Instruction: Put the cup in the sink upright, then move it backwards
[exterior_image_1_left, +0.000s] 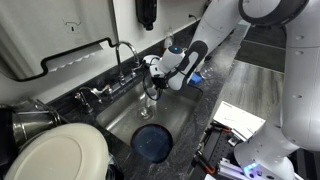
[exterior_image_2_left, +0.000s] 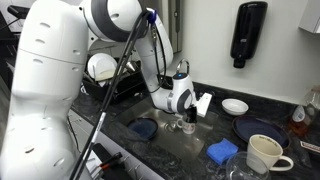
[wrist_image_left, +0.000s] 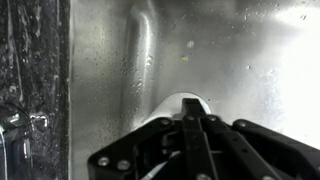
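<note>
End effector (exterior_image_1_left: 149, 96) around cup (exterior_image_1_left: 147, 108) — inside sink (exterior_image_1_left: 113, 121)

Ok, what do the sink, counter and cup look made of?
Sink: brushed stainless steel, grey with soft reflections. Counter: polished dark stone, probably granite, by its speckle and gloss. Cup: seemingly white ceramic, since it looks opaque; too small to confirm.

Seemingly open sink floor (exterior_image_1_left: 118, 124) between faucet (exterior_image_1_left: 120, 60) and blue plate (exterior_image_1_left: 152, 142).

White cup (exterior_image_1_left: 148, 102) upright in the steel sink (exterior_image_1_left: 117, 122).
</note>
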